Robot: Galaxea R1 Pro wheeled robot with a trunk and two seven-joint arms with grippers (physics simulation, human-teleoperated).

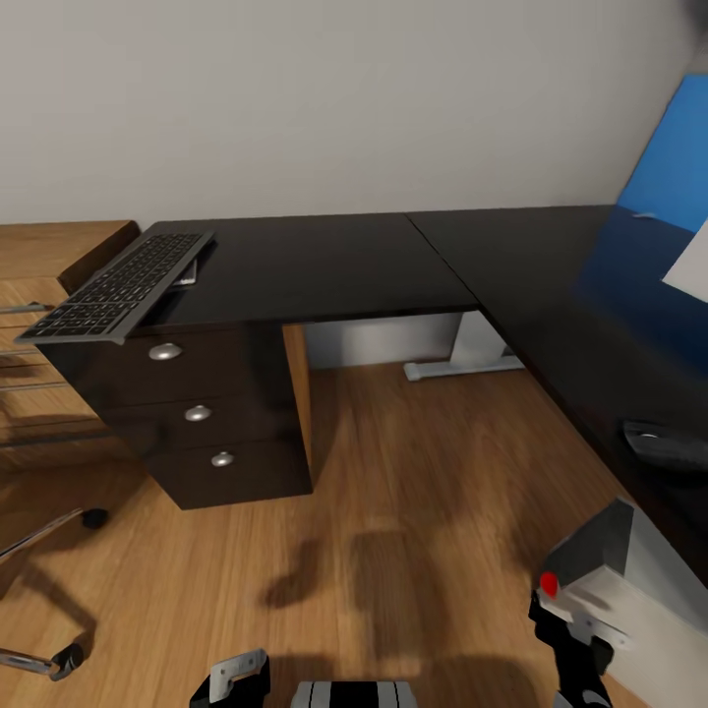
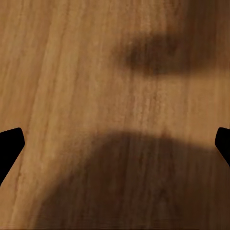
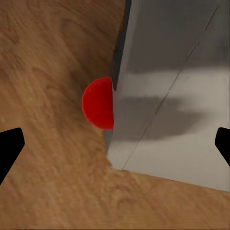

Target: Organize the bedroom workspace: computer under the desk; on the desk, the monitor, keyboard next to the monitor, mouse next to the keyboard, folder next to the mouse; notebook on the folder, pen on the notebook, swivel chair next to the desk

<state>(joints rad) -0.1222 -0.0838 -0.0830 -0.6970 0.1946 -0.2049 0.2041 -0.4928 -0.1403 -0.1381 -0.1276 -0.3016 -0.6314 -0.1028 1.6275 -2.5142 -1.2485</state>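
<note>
The right claw (image 3: 115, 143), spread wide, is hovering over the grey red-dotted box (image 1: 629, 575) for grabbing; the left claw (image 2: 115, 143) is hanging released; the keyboard (image 1: 118, 287) is overhanging the table's (image 1: 334, 261) left corner.

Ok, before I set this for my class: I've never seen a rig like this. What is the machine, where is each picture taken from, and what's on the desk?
It is a simulated wheeled robot with two arms, each ending in a two-fingered tool. The large picture comes from a camera on its head, looking down at a black L-shaped desk. A keyboard lies tilted over the desk's end above the drawers, and a mouse sits on the desk's right stretch. The other two pictures come from cameras on the wrists, looking along the fingers. The left tool is open above the wood floor. The right tool is also open, holding nothing, and faces a grey-white box with a red dot.
</note>
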